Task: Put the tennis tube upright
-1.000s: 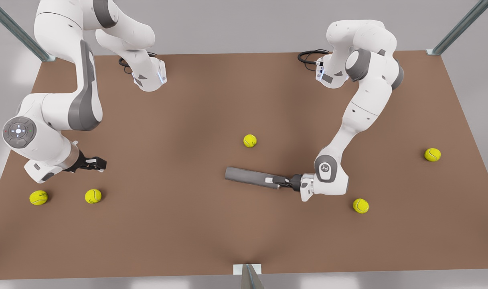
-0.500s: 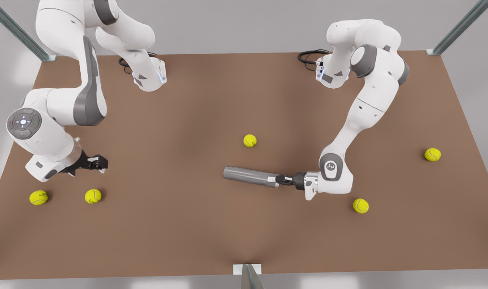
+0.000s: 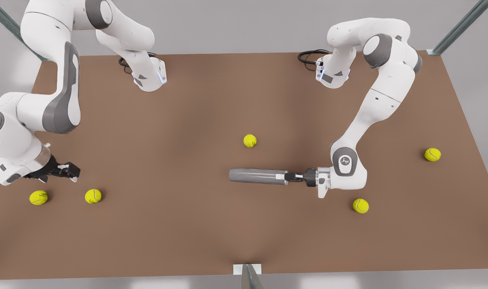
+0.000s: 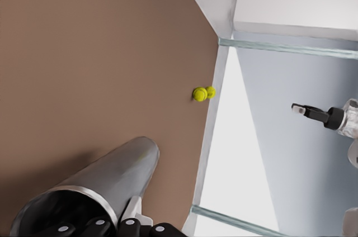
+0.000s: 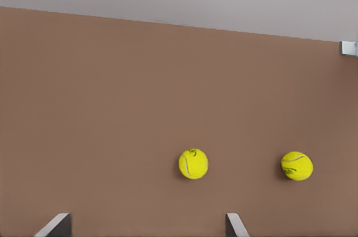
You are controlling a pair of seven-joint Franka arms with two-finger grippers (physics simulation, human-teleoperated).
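Note:
The tennis tube (image 3: pixel 258 176) is a dark grey cylinder held roughly level in the air above the middle of the brown table (image 3: pixel 187 120). Its silvery rim points to the front view's right. My left gripper (image 3: pixel 287 176) is shut on that rim end, reaching in from the front view's right. In the left wrist view the tennis tube (image 4: pixel 106 178) runs away from the fingers (image 4: pixel 130 224), which pinch its rim. My right gripper (image 3: pixel 69 170) hangs open at the front view's left, just above two tennis balls, far from the tube. Its fingertips (image 5: pixel 56 223) stand wide apart.
Yellow-green tennis balls lie scattered: one (image 3: pixel 250 140) just behind the tube, one (image 3: pixel 361 205) near the left arm's wrist, one (image 3: pixel 432 154) at the far right, two (image 3: pixel 93 196) (image 3: pixel 38 197) by the right gripper. Both arm bases (image 3: pixel 149 76) stand at the back edge.
The left gripper has pulled the tube toward the front view's right and swung it level in the picture. The right arm has drawn back toward the front view's left edge.

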